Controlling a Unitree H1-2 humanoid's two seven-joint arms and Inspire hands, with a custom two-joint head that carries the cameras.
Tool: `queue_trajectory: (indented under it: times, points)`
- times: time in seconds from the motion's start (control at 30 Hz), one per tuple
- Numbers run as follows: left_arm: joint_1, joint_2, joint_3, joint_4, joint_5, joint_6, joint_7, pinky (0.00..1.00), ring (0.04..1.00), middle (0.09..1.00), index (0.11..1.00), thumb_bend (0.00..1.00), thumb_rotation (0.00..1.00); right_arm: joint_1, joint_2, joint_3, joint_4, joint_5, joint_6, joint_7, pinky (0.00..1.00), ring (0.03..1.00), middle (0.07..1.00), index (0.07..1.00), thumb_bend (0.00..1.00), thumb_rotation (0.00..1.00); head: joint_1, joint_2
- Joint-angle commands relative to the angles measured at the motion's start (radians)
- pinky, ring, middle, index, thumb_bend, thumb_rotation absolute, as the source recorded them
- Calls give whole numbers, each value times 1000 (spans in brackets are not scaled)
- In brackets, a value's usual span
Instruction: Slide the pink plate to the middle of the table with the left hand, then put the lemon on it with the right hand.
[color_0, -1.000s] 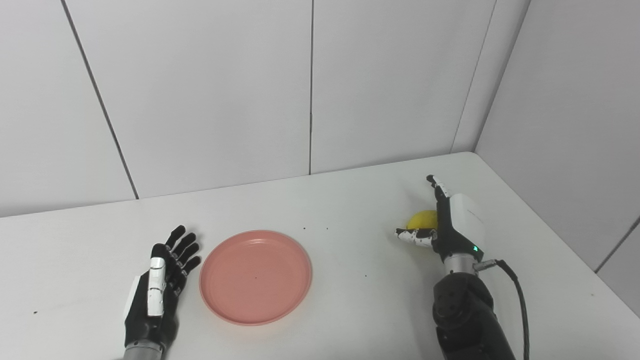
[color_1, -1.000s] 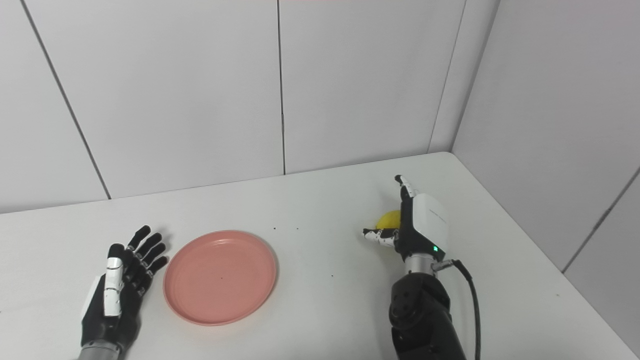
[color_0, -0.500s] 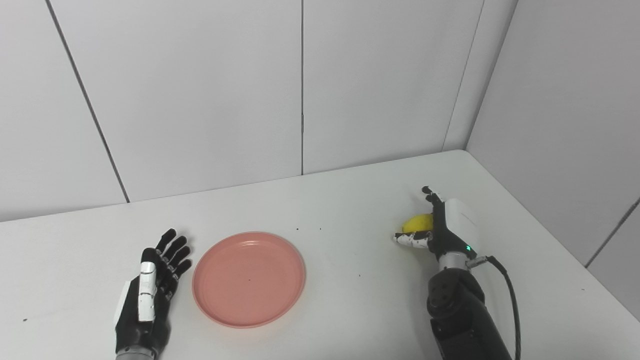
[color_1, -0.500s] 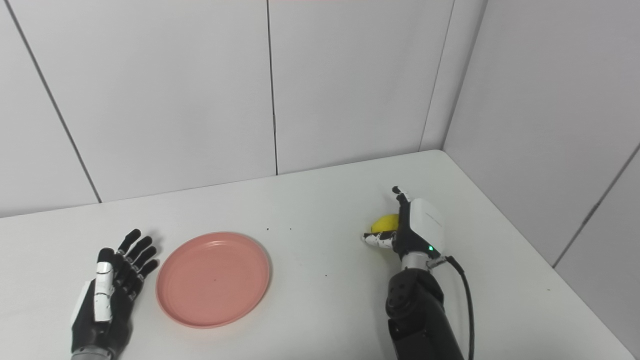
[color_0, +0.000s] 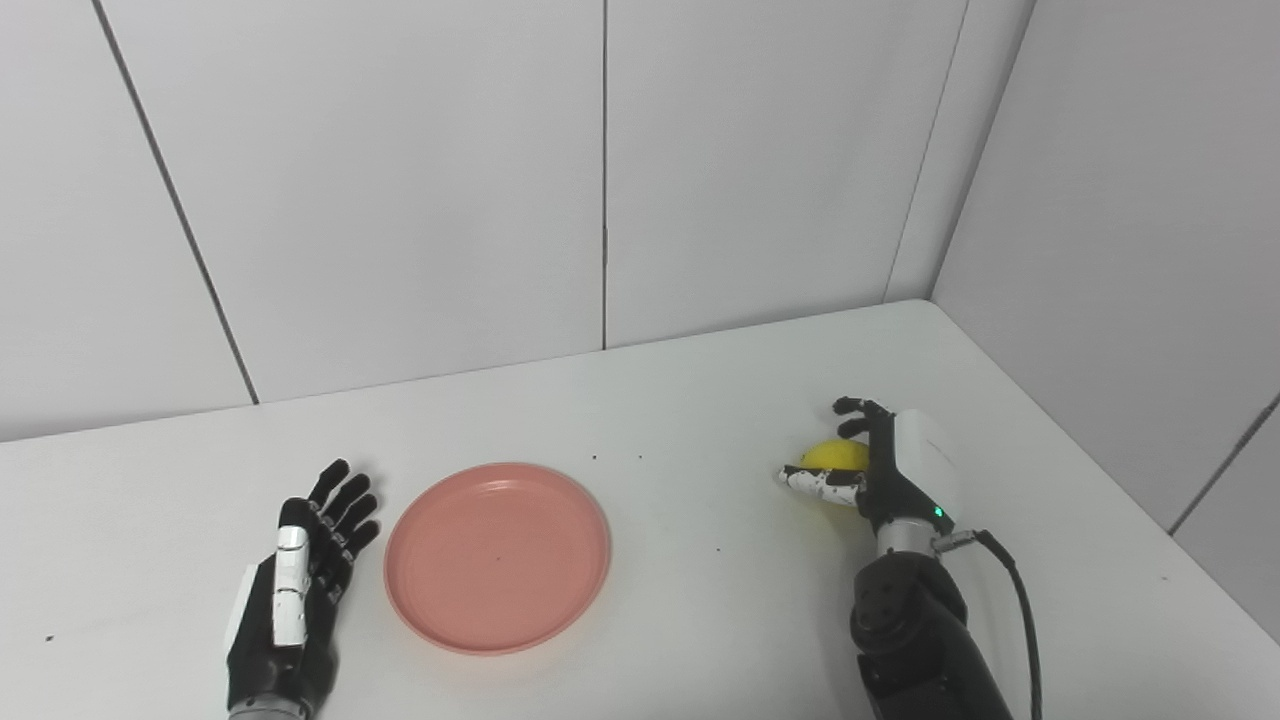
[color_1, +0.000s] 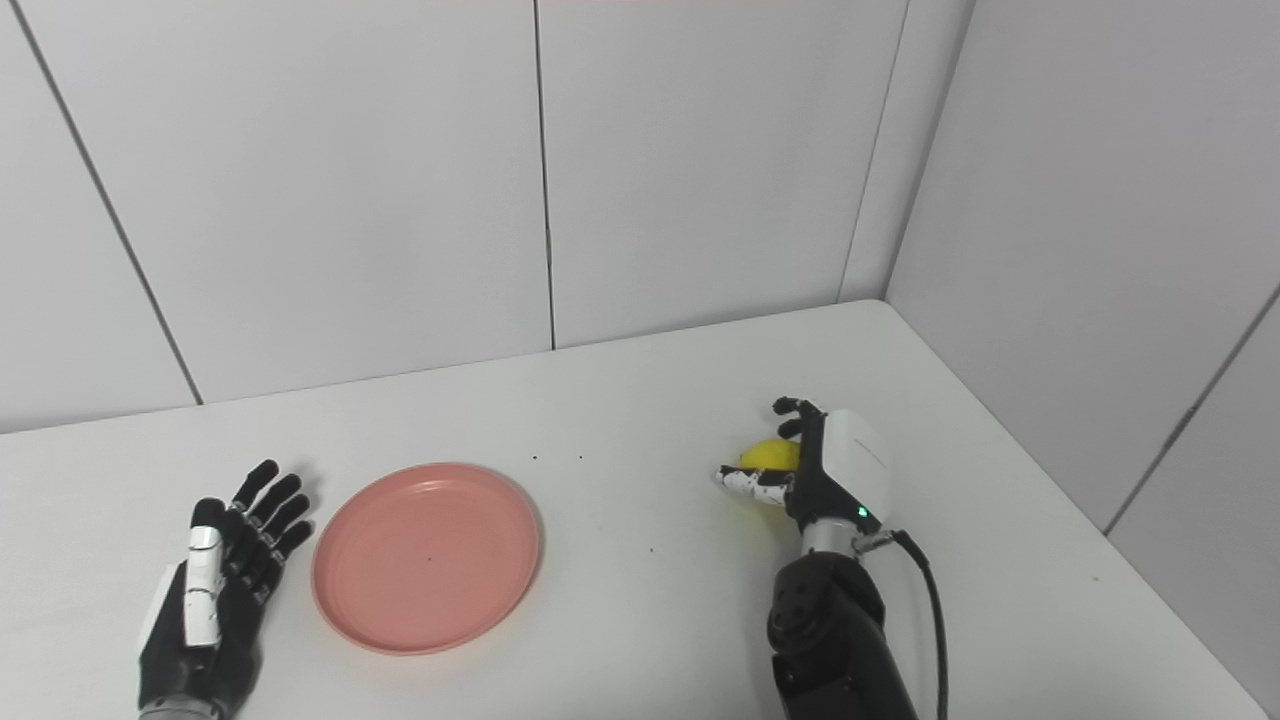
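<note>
Left eye view, right robot hand (color_0: 880, 470): fingers curled round the lemon (color_0: 835, 457), thumb under its near-left side, fingertips over its far side. Whether the grip is firm yet, I cannot tell.
Lemon: on the counter (color_0: 700, 420) toward the right edge, cupped in the palm, its long axis roughly left to right. Lifted or resting on the surface, not clear.
Plate (color_0: 498, 556): pink, empty, flat on the counter left of centre, nearer the front edge than the back.
Left robot hand (color_0: 295, 590): fingers spread, holding nothing, hovering just beside the plate's left rim, not touching it.
Key relation: the plate lies well apart from the lemon, to the left of the right robot hand and a little nearer the front edge.
Step in hand: by my reading, grasping the lemon; the plate looks already placed.
Next move calls for: a lift, then a carry leftward across the counter to over the plate.
Risk: a round fruit may roll out of a loose grip.
</note>
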Motion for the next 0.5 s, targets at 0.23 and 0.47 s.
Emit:
queue_trajectory:
  times: [0.23,0.47]
  points:
    - [-10,3,0,-9,-5,-3,-8,894,900,895,883,697,1000,-4,-7,3,-6,1,-2,-70,294,436,490,563,527,0,1,3]
    - [-8,0,0,-18,-4,2,-3,891,900,891,881,685,1000,-7,11,3,-22,3,-11,-126,253,379,469,510,511,0,4,5]
